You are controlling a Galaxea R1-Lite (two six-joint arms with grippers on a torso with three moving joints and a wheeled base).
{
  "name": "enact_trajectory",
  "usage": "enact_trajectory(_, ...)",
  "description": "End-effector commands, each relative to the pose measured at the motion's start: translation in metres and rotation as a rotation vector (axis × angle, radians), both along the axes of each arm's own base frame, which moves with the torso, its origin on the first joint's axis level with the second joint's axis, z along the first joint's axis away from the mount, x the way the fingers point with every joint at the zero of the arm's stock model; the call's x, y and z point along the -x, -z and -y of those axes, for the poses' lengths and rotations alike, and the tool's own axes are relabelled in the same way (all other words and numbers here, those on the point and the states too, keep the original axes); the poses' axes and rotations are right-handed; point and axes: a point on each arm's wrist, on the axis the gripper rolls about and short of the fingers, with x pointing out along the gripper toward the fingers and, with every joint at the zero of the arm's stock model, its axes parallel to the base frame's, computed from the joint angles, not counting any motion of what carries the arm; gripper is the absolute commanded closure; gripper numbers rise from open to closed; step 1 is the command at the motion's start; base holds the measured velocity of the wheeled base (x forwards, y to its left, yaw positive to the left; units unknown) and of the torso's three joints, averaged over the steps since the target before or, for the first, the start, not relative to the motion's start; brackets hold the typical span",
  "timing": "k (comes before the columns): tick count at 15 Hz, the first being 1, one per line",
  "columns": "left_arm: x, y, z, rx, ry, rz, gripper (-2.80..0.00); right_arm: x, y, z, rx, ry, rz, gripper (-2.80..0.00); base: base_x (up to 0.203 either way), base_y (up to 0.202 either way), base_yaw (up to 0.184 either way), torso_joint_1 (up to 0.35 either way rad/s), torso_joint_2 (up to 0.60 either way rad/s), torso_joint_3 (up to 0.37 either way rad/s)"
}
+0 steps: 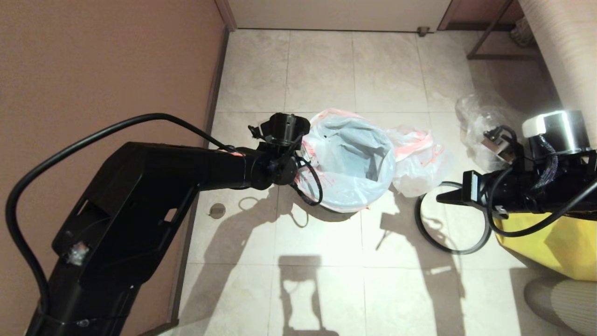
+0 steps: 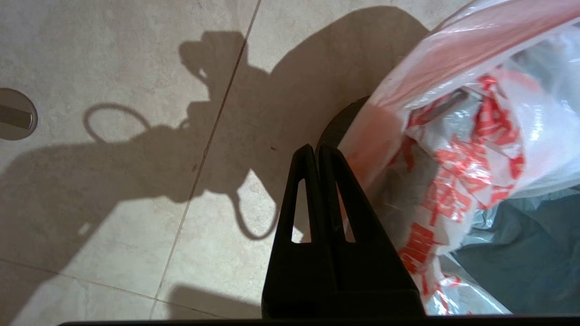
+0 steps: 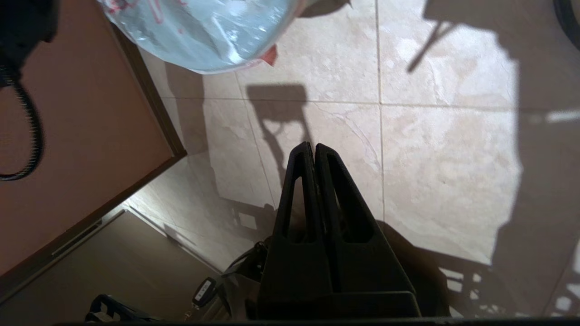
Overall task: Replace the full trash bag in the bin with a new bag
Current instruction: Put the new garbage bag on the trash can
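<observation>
The bin (image 2: 336,129) stands mid-floor, almost wholly covered by the new bag (image 1: 347,161), a thin white bag with an orange-red band folded over its rim. The bag's mouth gapes and no contents show inside. The full trash bag (image 1: 417,165), white with red print, lies against the bin's right side. The bin's loose ring (image 1: 426,243) lies flat on the floor further right. My left gripper (image 2: 316,147) points down beside the bin's left rim, shut and empty, close to the red-printed plastic (image 2: 457,181). My right gripper (image 1: 439,199) hovers over the ring, shut and empty.
A clear bag sits behind the right arm, and a yellow bag (image 1: 550,238) at the right edge. The brown wall (image 1: 102,70) runs along the left. A round floor drain (image 1: 217,211) is left of the bin.
</observation>
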Motion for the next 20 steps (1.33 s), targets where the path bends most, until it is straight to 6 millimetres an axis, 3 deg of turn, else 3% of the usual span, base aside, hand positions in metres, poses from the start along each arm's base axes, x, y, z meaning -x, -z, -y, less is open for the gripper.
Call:
enact_trajectory(1, -0.005, 0.007, -0.002, -0.001, -0.012, -0.002, 0.0, -0.004, -0.004, -0.005, -0.006, -0.014, 0.021, 0.0, 0.0, 0.0, 0.0, 0.0, 0.0, 0.0)
enact_trajectory(4, -0.014, 0.018, -0.006, -0.002, -0.026, 0.009, 0.0, -0.005, -0.008, -0.009, -0.008, -0.027, 0.037, 0.0, 0.0, 0.0, 0.0, 0.0, 0.0, 0.0)
enact_trajectory(6, -0.014, 0.013, -0.007, 0.0, -0.025, 0.029, 0.0, -0.005, -0.008, -0.009, -0.008, -0.028, 0.035, 0.0, 0.0, 0.0, 0.0, 0.0, 0.0, 0.0)
enact_trajectory(10, 0.011, -0.046, -0.02, 0.058, -0.023, 0.109, 0.0, -0.006, -0.004, -0.009, -0.007, -0.027, 0.024, 0.0, 0.0, 0.0, 0.0, 0.0, 0.0, 0.0)
enact_trajectory(12, 0.029, -0.066, -0.025, 0.106, 0.041, 0.115, 0.0, -0.007, -0.001, -0.009, -0.005, -0.027, 0.012, 0.0, 0.0, 0.0, 0.0, 0.0, 0.0, 0.0)
enact_trajectory(14, 0.033, -0.061, -0.024, 0.139, 0.134, 0.074, 0.0, -0.008, 0.001, -0.01, -0.004, -0.027, 0.007, 0.0, 0.0, 0.0, 0.0, 0.0, 0.0, 0.0)
enact_trajectory(17, 0.019, -0.032, -0.015, 0.114, 0.142, 0.02, 0.0, -0.008, 0.0, -0.01, -0.004, -0.027, 0.008, 0.0, 0.0, 0.0, 0.0, 0.0, 0.0, 0.0)
enact_trajectory(20, 0.01, -0.019, -0.009, 0.108, 0.141, 0.009, 0.0, -0.008, 0.004, -0.01, -0.002, -0.027, -0.005, 0.0, 0.0, 0.0, 0.0, 0.0, 0.0, 0.0)
